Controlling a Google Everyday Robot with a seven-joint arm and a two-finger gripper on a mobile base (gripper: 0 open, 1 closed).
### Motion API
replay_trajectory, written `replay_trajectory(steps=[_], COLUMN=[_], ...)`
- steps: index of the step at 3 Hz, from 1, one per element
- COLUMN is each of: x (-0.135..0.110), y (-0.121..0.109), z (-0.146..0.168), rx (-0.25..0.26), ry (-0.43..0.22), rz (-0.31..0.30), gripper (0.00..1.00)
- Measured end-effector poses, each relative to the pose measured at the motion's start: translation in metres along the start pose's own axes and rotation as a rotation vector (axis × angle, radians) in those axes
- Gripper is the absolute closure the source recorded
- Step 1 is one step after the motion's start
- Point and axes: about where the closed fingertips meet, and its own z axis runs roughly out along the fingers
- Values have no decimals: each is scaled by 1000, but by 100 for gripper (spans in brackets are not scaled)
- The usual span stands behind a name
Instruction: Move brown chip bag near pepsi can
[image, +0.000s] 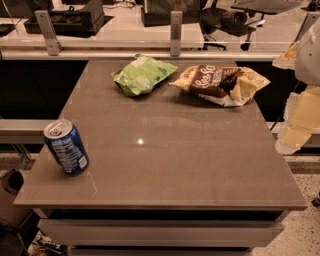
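Brown chip bag (220, 82) lies crumpled at the far right of the table (165, 165), near the green chip bag (142, 75). Well apart, the pepsi can (66, 148) stands at the near left corner. Beyond the right edge hangs the gripper (299, 122); it is open.

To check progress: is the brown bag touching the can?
Apart. The camera view shows bare table between the brown bag and the can. The end effector is partly in view; the arm shows at right.
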Motion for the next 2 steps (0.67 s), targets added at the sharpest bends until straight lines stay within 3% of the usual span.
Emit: replay_trajectory(steps=[1, 2], x=[-5, -16], y=[-10, -41], z=[3, 22], rx=[13, 37], ry=[8, 5], rz=[7, 31], gripper=[0, 0])
